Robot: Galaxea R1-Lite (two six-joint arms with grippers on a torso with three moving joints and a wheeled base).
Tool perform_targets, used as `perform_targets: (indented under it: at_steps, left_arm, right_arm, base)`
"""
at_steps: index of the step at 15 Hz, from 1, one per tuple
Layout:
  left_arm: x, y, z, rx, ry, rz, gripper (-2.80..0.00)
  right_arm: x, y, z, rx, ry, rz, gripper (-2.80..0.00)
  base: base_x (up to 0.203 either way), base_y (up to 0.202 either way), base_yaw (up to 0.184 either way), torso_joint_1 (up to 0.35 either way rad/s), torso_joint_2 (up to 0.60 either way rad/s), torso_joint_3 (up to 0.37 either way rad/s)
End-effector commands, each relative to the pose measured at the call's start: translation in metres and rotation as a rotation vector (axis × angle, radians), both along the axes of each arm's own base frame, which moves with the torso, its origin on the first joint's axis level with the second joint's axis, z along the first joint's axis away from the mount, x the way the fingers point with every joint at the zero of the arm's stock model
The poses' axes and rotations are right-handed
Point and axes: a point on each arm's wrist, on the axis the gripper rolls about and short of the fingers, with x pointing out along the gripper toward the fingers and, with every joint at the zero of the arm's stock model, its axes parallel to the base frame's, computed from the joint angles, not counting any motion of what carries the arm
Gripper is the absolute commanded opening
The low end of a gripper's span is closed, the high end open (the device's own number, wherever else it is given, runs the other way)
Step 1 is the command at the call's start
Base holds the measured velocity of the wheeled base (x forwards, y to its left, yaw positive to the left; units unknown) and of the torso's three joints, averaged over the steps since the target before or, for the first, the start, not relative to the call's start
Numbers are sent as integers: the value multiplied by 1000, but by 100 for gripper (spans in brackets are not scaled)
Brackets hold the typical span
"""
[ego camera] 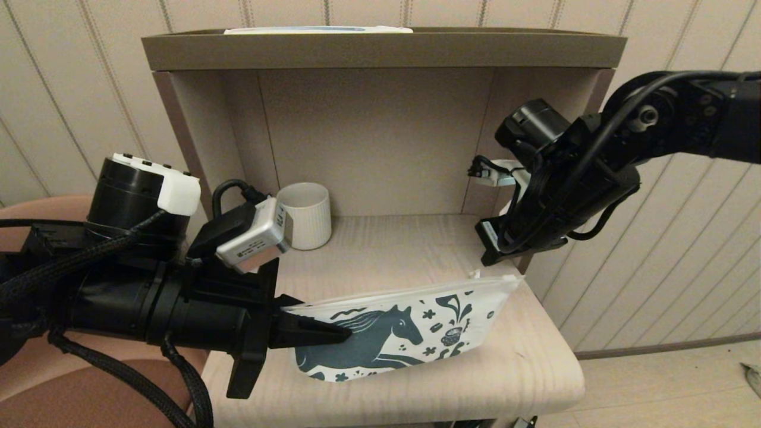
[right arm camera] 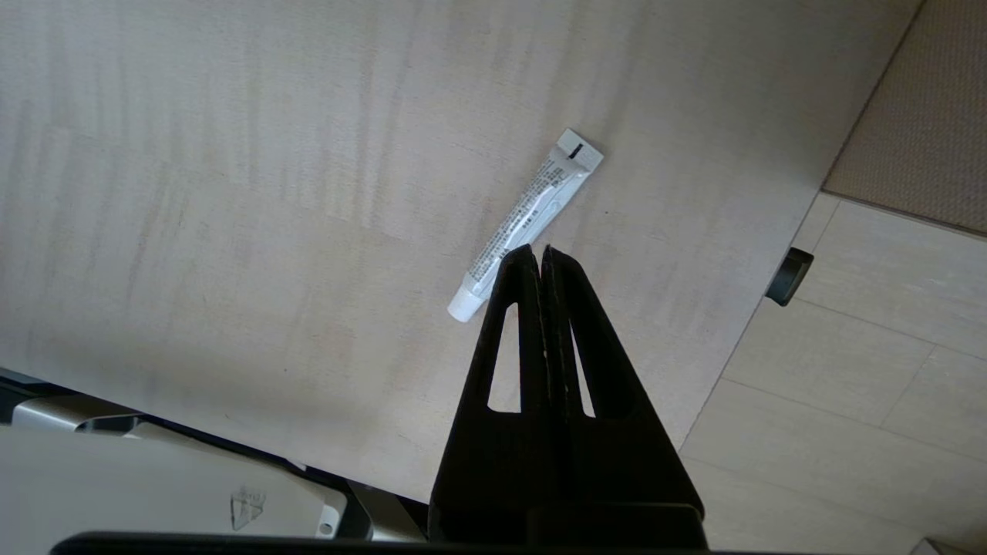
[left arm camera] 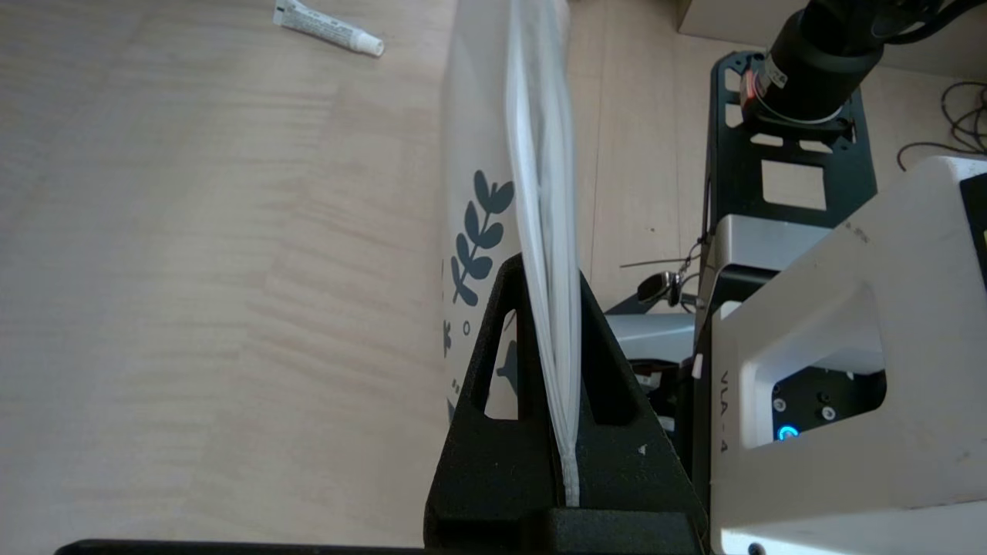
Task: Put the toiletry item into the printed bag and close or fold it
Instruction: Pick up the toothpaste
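Nearest the robot, the left claw (ego camera: 333, 334) is clamped on the left edge of the printed bag (ego camera: 410, 339), holding it upright on its long edge over the front of the table (ego camera: 535, 368), horse print facing the robot. The left wrist view shows the bag's layered edge pinched between both fingers. Farther back on the right, the right claw (right arm camera: 540, 254) hangs above the table, fingers pressed together and holding nothing. Just beyond its tips the toiletry item (right arm camera: 532, 220) lies flat on the table, apart from the bag. At the rear left of the alcove stands a ribbed white mug (ego camera: 306, 214).
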Motion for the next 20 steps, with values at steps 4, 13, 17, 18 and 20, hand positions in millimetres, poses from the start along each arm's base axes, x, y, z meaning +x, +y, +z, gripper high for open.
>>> perform_targets:
  at_steps: [4,13,17,18,20]
  left_arm:
    - [-2,1,1,-3,-5,-5,-280]
    - [-2,1,1,-3,-9,-7,-280]
    - [-2,1,1,-4,-12,-7,-280]
    - [-2,1,1,-4,-12,-7,-280]
    - [-2,1,1,-4,-10,-8,-280]
  right_arm:
    - [-1,-1,0,-1,7,1,-280]
    - [-6,-1,1,-6,10,6,0]
    - [-5,-1,1,-5,7,3,0]
    - [-4,-1,-1,-8,17,2,0]
    - [1,1,-10,-18,42,0,0]
  base:
    - [0,0,0,0,0,0]
    - [0,0,0,0,0,0]
    - [0,0,0,0,0,0]
    - [0,0,0,0,0,0]
    - [0,0,0,0,0,0]
